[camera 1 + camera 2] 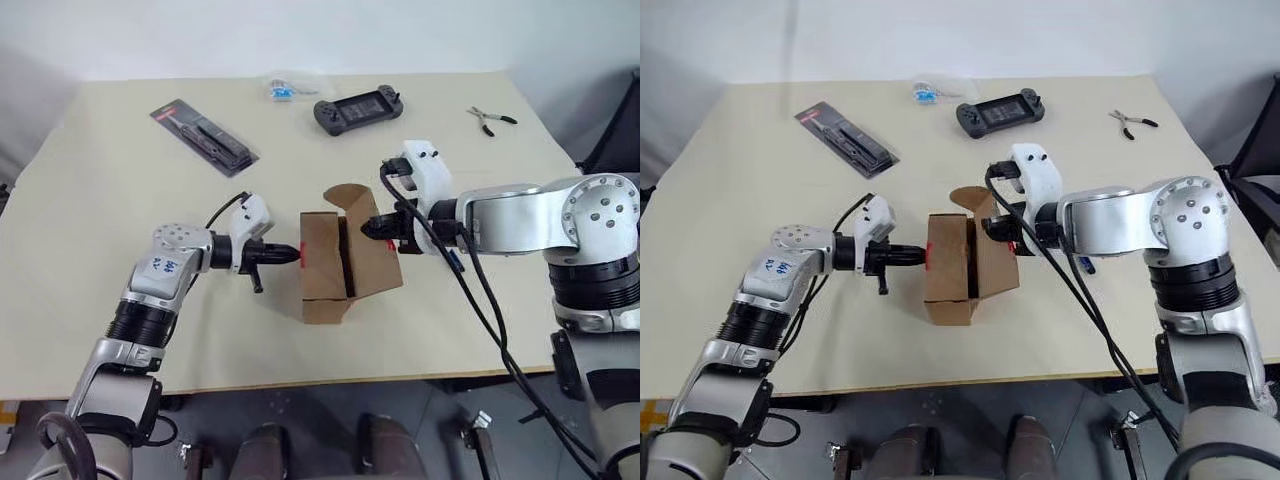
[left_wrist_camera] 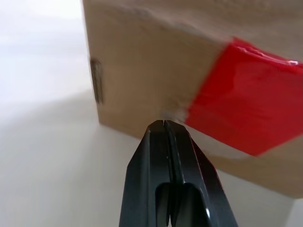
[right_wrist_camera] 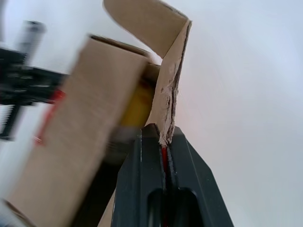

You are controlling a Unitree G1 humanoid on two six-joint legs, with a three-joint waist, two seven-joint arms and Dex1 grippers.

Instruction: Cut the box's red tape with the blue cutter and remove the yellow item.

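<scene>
Right tool [image 3: 163, 137] pinching box [image 1: 330, 265] flap

box [image 1: 325, 265]: brown | tape [image 2: 246, 94]: red (glossy) | item [image 3: 137, 106]: yellow | table [image 1: 120, 250]: beige

1. The two head views are looking forward and down from above over the table [image 1: 100, 300], taking in its whole top; they are sharing one scene, slightly offset sideways
2. The left wrist view is looking along its closed fingers [image 2: 165, 156], very near the box [image 2: 142, 71] and the red tape [image 2: 246, 109]
3. The right wrist view is facing the same box from the opposite side, close against a raised flap [image 3: 165, 94]
</scene>
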